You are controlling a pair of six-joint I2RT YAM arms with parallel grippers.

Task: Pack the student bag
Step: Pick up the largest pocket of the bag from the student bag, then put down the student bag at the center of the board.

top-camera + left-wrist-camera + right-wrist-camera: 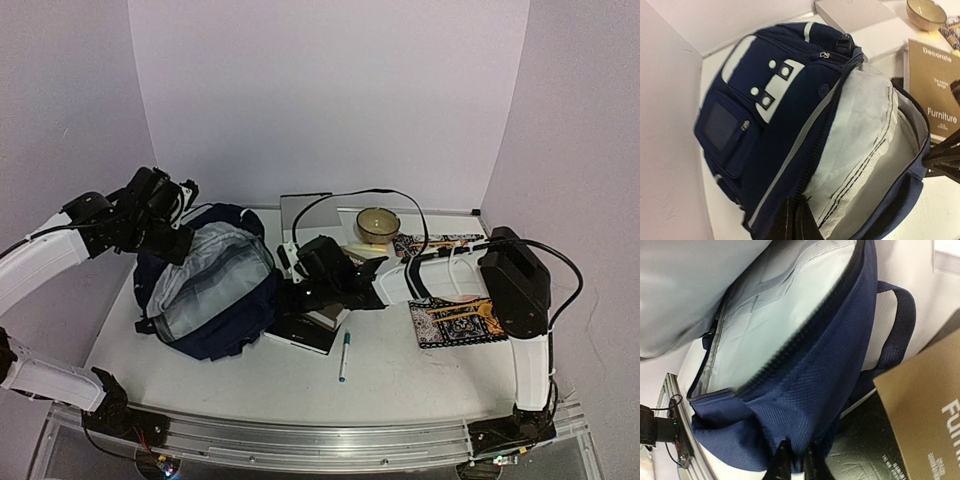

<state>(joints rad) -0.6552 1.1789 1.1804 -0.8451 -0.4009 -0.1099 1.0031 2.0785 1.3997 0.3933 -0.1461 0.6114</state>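
Note:
The student bag [210,290], dark navy with a pale grey lining, lies on the left of the table with its main compartment gaping open. My left gripper [180,245] holds the bag's far rim. In the left wrist view it [799,210] is shut on the zipper edge of the bag [770,130]. My right gripper [285,295] is at the bag's near-right side. In the right wrist view its narrowly parted fingers [797,455] pinch a fold of the navy fabric [830,365] below the zipper.
A tan book titled "Furniture" [935,90] lies on a black one [305,335] just right of the bag. A teal pen [344,357], a patterned placemat [455,322], a bowl [377,224] and a grey board [305,212] lie further right and behind.

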